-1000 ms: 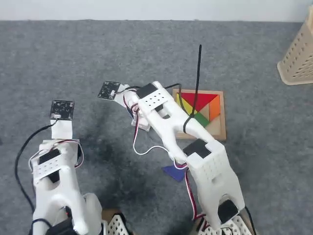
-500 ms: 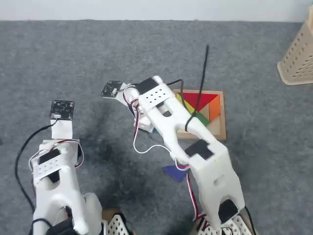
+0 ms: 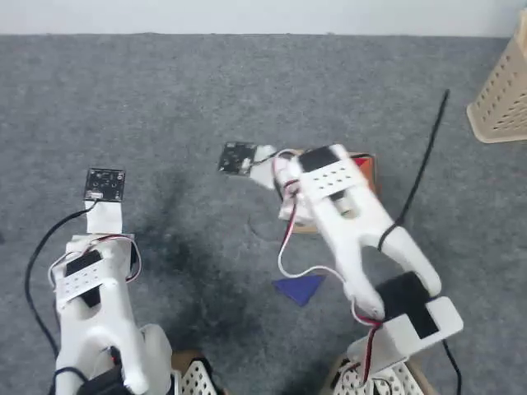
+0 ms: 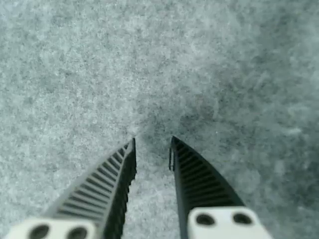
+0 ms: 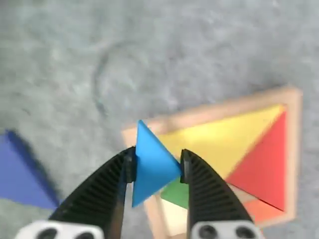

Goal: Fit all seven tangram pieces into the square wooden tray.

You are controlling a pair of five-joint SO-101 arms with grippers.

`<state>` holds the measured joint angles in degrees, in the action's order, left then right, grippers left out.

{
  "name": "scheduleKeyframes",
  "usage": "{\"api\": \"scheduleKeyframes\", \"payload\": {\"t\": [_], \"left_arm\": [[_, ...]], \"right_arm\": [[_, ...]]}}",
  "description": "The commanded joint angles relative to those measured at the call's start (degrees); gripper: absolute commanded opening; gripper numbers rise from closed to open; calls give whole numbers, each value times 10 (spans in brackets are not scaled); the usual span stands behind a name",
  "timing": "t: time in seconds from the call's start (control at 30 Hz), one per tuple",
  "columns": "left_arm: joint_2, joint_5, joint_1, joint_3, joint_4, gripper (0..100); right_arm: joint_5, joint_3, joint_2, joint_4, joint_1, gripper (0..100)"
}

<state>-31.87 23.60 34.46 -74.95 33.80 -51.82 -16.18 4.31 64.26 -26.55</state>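
Observation:
My right gripper (image 5: pixel 157 162) is shut on a light blue triangle (image 5: pixel 152 162) and holds it over the near corner of the square wooden tray (image 5: pixel 294 107). In the tray lie a yellow piece (image 5: pixel 224 137), a red piece (image 5: pixel 261 164), a green piece (image 5: pixel 174 191) and an orange piece (image 5: pixel 261 209). From above, the right arm (image 3: pixel 338 193) covers most of the tray (image 3: pixel 366 160). A dark blue triangle (image 3: pixel 298 287) lies on the carpet in front of the tray; the same dark blue triangle (image 5: pixel 20 172) is beside the right gripper. My left gripper (image 4: pixel 152 144) hangs slightly open over bare carpet.
The floor is grey carpet. A beige slatted basket (image 3: pixel 502 90) stands at the far right edge. The left arm (image 3: pixel 95 280) stays at the near left, well apart from the tray.
The right arm has swung to the right with the light blue triangle, from left of the tray to over it. The left arm has not moved.

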Motion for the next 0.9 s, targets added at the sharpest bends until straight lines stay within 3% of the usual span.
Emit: {"api": "scheduleKeyframes", "payload": {"t": [0.0, 0.2, 0.33, 0.53, 0.87], "left_arm": [[1, 0, 0, 23, -5, 105], [1, 0, 0, 23, -5, 105], [1, 1, 0, 23, -5, 105], [1, 1, 0, 23, -5, 105], [1, 1, 0, 23, -5, 105]], "right_arm": [[-49, 3, -20, -28, 32, 54], [-96, 4, 39, -33, 37, 59], [-98, 4, 58, -49, 34, 65], [-98, 4, 59, -43, 38, 163], [-97, 6, 58, -12, 38, 163]]}}
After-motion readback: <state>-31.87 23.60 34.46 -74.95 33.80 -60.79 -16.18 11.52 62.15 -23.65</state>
